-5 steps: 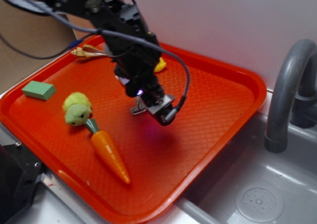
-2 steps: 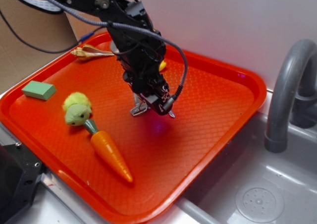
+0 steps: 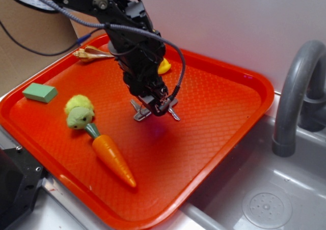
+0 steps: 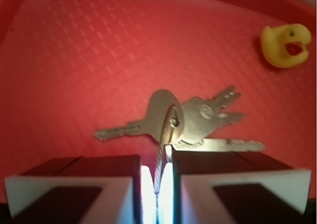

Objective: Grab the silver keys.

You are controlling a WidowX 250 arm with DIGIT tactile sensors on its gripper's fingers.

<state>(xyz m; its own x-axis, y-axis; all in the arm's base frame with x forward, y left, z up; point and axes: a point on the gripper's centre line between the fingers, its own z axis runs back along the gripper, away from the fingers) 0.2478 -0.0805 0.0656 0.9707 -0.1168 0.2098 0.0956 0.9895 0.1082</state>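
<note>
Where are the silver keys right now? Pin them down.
The silver keys lie near the middle of the red tray in the exterior view, under the end effector, with the rubber duck behind and the carrot in front.

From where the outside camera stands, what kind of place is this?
Probably a toy kitchen set up for robot practice: a grey sink basin with a curved faucet sits beside an orange tray holding the silver keys, a toy carrot and rubber duck.
</note>
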